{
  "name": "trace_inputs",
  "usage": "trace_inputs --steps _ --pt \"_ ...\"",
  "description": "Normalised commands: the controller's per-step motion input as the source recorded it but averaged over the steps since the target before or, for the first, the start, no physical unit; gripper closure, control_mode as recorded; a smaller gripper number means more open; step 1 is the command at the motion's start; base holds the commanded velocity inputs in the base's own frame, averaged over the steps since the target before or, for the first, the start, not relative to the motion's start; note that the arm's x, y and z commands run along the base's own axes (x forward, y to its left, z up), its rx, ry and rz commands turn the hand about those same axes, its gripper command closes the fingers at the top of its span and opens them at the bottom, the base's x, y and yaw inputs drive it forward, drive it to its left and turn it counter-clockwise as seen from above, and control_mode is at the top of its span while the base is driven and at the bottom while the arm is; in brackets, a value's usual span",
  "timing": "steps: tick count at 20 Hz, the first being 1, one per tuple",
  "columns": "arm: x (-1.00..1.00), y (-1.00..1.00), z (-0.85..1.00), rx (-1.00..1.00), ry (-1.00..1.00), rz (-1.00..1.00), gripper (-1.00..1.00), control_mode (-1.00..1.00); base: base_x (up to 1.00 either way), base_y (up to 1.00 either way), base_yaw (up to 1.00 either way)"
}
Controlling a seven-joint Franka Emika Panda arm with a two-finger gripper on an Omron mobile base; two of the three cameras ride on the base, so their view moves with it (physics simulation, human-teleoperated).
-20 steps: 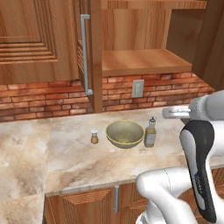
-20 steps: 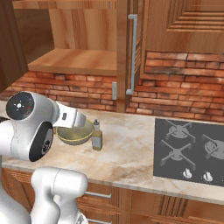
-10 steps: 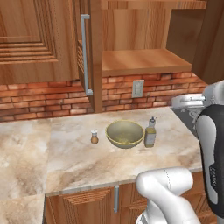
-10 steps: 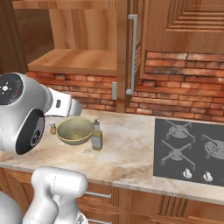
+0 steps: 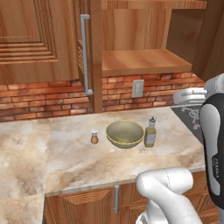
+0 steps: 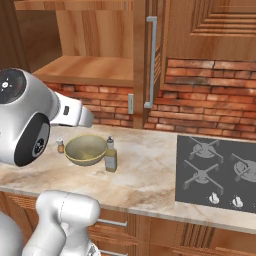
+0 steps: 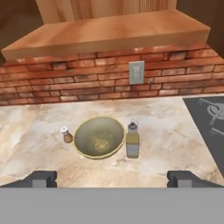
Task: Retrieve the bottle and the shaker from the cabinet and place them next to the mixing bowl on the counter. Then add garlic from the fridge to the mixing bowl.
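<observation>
**A:** What's in the bowl?

**B:** From my hand camera, the bowl (image 7: 99, 137) sits on the counter (image 7: 35, 131) with only a yellowish smudge at its bottom; I can't tell what that is. The cabinet (image 5: 144, 61) above stands open, and its wooden shelf is bare.

**A:** And the bottle and shaker?

**B:** The bottle (image 7: 132, 140) stands upright at three o'clock of the bowl, just beside its rim. The shaker (image 7: 66, 134) stands upright at nine o'clock, near the bowl but apart from it.

**A:** Your jaws?

**B:** My gripper (image 7: 111, 178) is spread wide, holding nothing, its fingertips (image 7: 41, 178) low in my own view with the bowl between them and well beyond.

**A:** Anything around?

**B:** A wall socket (image 7: 136, 72) on the brick wall (image 7: 52, 85) at twelve o'clock of the bottle, a cooktop (image 6: 217, 170) at three o'clock, well apart. The cabinet door (image 5: 89, 57) with its silver handle hangs open above the shaker's side. Nothing stands between me and the bowl.

**A:** What has changed?

**B:** Bowl, bottle and shaker stay put. My arm has drawn back and higher in both base views.
</observation>
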Motion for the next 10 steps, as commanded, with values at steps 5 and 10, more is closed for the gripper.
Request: trace_inputs --steps 5,10 --pt "0.00 0.00 0.00 0.00 0.00 0.00 -1.00 -1.00 0.00 0.00 0.00" --pt "0.00 0.00 0.00 0.00 0.00 0.00 -1.00 1.00 -0.71 0.00 0.00"
